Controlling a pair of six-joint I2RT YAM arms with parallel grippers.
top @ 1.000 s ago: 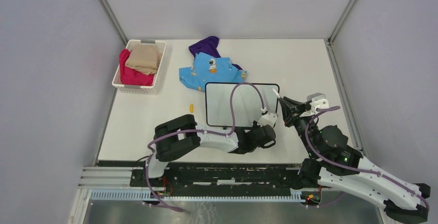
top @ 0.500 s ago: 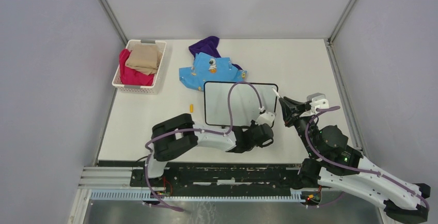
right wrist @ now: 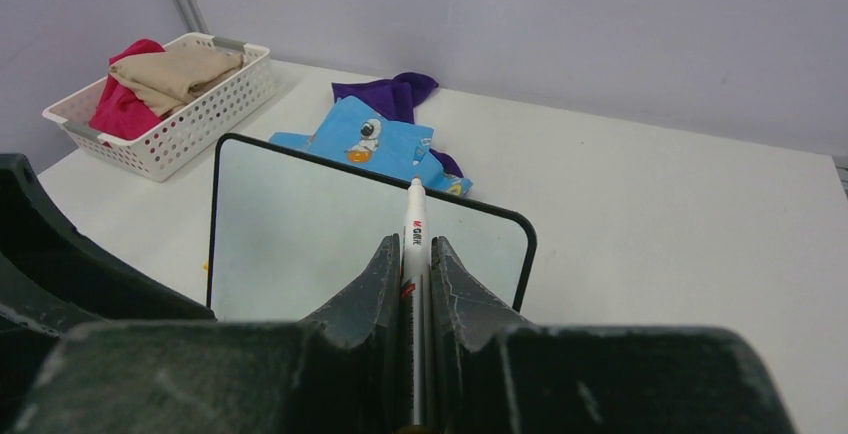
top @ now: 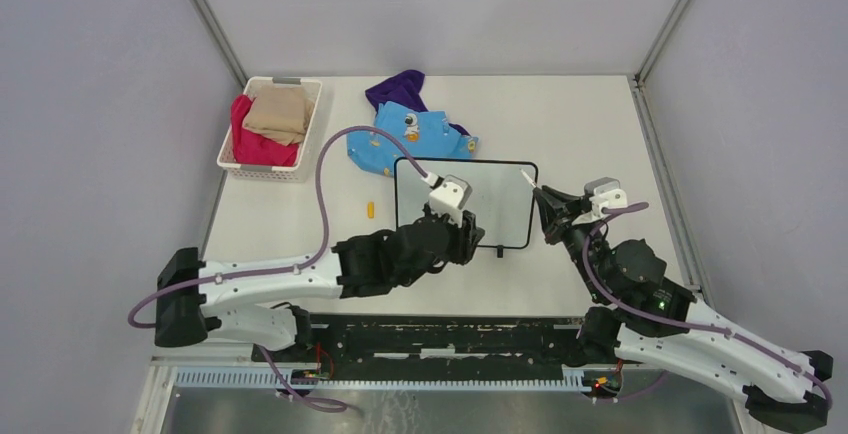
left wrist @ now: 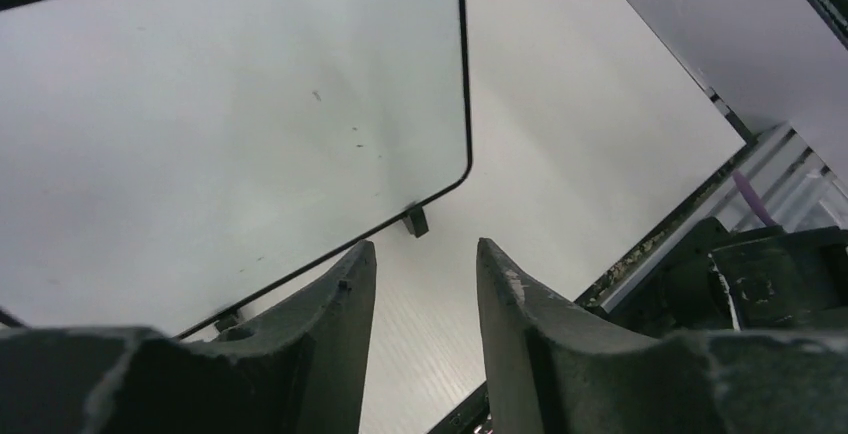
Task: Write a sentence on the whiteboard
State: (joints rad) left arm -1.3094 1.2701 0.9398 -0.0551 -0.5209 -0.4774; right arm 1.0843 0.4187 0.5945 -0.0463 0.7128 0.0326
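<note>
While right tool clamps marker | left tool parted above whiteboard edge

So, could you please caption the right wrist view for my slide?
Right gripper holds a white marker pointed at the blank whiteboard.

Your white table, whiteboard on its feet right of centre, white basket at far left, blue printed garment and purple cloth just behind the board, small yellow piece to its left.
</note>
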